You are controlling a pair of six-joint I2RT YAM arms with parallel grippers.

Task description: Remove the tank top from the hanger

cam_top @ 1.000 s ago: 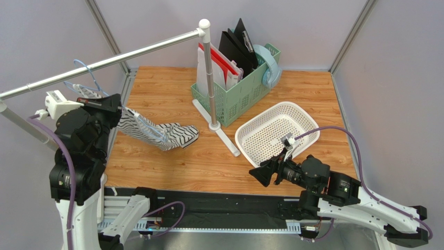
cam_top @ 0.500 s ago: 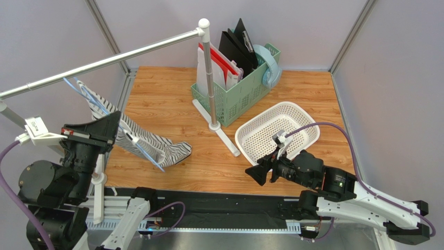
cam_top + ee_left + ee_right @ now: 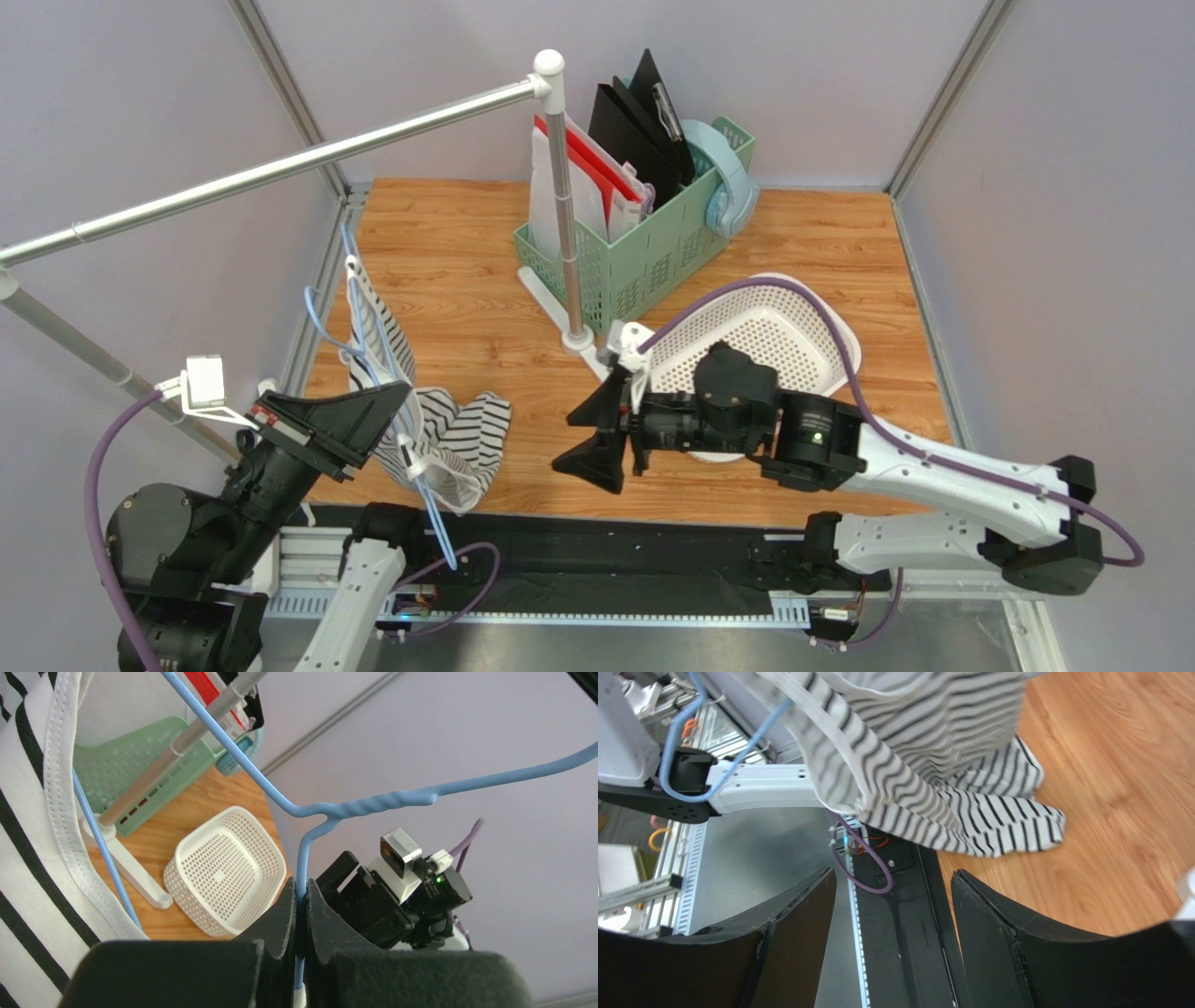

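The black-and-white striped tank top (image 3: 456, 434) hangs on the light-blue hanger (image 3: 317, 325) near the table's front left, its hem trailing on the wood. My left gripper (image 3: 397, 406) is shut on the hanger's wire just below the twisted neck, as the left wrist view (image 3: 302, 890) shows, with the hanger (image 3: 365, 805) above the jaws and a white-edged strap (image 3: 67, 819) at left. My right gripper (image 3: 582, 434) is open and empty, pointing left at the garment. In the right wrist view the tank top (image 3: 934, 756) hangs just beyond the open right gripper (image 3: 892, 910).
The silver rail (image 3: 281, 161) crosses the upper left on a post (image 3: 565, 210) with a white foot. A green basket (image 3: 631, 259) of folders stands at the back. A white perforated basket (image 3: 786, 315) lies behind the right arm. Grey walls enclose the table.
My left arm has pulled the hanger with the tank top off the rail toward the near edge. My right arm has swung left from the white basket toward the garment.
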